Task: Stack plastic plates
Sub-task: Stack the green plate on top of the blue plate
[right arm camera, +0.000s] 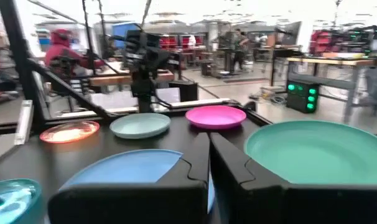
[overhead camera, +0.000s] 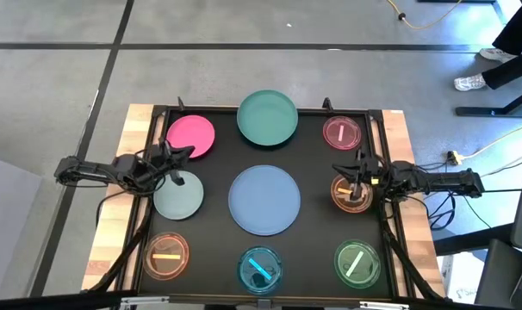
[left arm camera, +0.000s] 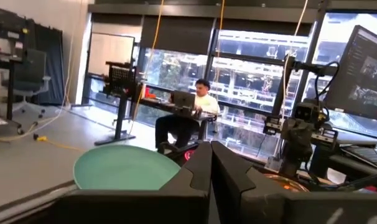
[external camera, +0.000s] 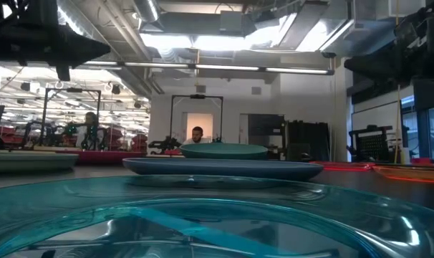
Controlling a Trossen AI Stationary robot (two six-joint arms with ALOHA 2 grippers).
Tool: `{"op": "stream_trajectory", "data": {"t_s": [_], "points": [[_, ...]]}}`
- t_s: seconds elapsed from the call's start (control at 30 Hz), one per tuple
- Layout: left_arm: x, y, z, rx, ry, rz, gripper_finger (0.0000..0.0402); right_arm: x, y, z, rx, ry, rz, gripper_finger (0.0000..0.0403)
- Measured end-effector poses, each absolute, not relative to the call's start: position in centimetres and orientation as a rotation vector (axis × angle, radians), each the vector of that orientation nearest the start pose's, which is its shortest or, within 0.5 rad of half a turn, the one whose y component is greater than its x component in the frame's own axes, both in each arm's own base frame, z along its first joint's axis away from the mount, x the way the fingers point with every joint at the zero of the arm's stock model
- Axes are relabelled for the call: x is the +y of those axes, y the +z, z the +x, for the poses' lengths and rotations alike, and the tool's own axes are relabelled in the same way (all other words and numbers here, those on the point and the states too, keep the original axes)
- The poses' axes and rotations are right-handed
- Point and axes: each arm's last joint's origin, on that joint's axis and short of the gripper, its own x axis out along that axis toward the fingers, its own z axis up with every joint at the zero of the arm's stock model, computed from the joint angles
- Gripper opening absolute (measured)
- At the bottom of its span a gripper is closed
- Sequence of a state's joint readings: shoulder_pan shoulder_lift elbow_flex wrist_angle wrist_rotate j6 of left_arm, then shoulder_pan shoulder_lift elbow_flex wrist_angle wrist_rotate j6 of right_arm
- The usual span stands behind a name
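Nine round plates lie singly, flat on the black mat. Far row: pink [overhead camera: 192, 135], teal [overhead camera: 267, 117], small translucent pink [overhead camera: 342, 132]. Middle row: grey-green [overhead camera: 178, 198], large pale-blue [overhead camera: 264, 200], small orange [overhead camera: 351, 193]. Near row: another orange [overhead camera: 165, 255], cyan [overhead camera: 259, 268], green [overhead camera: 358, 262]. My left gripper [overhead camera: 185, 164] [left arm camera: 210, 163] is shut and hangs between the pink and grey-green plates. My right gripper [overhead camera: 342, 176] [right arm camera: 208, 155] is shut above the middle-row orange plate, pointing at the pale-blue plate [right arm camera: 132, 168].
The mat sits in a black frame [overhead camera: 270, 109] on a wooden table [overhead camera: 114, 215]. Plates fill under half of the mat, with wide dark gaps between many of them. People sit and stand in the room beyond. The cyan plate [external camera: 217, 222] fills the low view's foreground.
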State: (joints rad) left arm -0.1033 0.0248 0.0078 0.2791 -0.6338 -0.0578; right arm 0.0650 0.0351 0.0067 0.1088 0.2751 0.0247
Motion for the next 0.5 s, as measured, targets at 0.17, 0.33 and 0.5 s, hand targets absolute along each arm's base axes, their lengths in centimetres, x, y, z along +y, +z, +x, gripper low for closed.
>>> {"op": "stream_trajectory", "data": {"t_s": [0.17,0.33,0.5], "points": [[0.7,19.0,9.2,-0.259,0.477,-0.112,0.0001,-0.3,17.2,10.4,-0.061,-0.289,0.081,0.0007],[0.6,19.0,9.3,-0.249,0.477,-0.089,0.0001,-0.4,17.4,11.4,-0.069,-0.332,0.051,0.0007],[0.6,19.0,9.3,-0.248,0.478,-0.080,0.0001,-0.4,18.2,13.2,-0.047,-0.387,-0.018,0.0007]]}}
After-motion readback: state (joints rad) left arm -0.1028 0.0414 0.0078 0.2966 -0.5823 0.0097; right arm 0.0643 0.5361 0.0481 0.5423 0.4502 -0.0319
